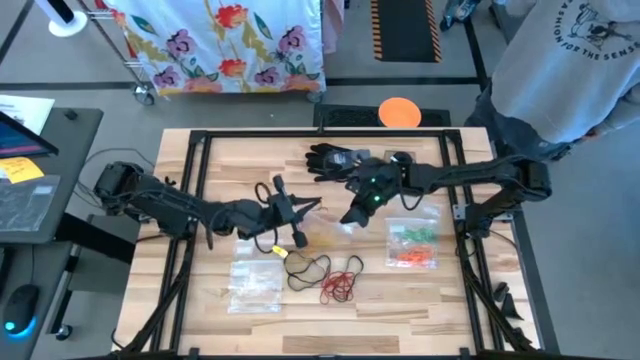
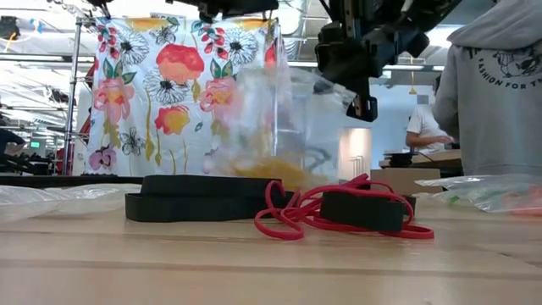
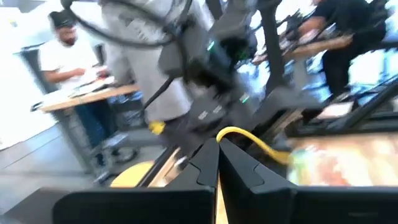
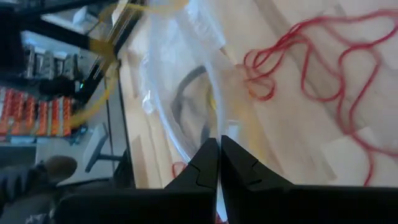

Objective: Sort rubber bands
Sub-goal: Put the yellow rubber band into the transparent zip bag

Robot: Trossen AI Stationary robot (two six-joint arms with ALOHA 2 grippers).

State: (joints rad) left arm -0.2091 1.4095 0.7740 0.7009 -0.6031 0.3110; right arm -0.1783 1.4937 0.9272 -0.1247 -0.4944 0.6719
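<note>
My left gripper (image 1: pixel 296 236) (image 3: pixel 217 163) is at the table's middle, shut on a yellow rubber band (image 3: pixel 244 136). My right gripper (image 1: pixel 352 214) (image 4: pixel 219 155) is just right of it, shut on a clear plastic bag (image 2: pixel 284 119) that holds yellow bands (image 2: pixel 273 172). In the low view the bag hangs upright above the table. Loose black bands (image 1: pixel 309 268) and red bands (image 1: pixel 342 286) lie on the wood nearer the table's near edge. A second bag (image 1: pixel 412 245) holding green and orange bands lies flat at the right. My left gripper pinches the yellow rubber band between its two fingertips; a loop of it (image 3: pixel 231 132) arches out just past the tips. My right gripper pinches the clear bag's upper edge (image 4: pixel 219 129) between its fingertips, coming from above. The bag hangs below it, its lower part (image 2: pixel 271 180) down by the table.
A black glove (image 1: pixel 336 160) lies toward the far edge, an orange disc (image 1: pixel 400 112) beyond it. Another clear bag (image 1: pixel 255 283) lies flat at the near left. A person in a grey hoodie (image 1: pixel 570 60) stands at the far right corner. Black frame rails (image 1: pixel 196 200) border the wood.
</note>
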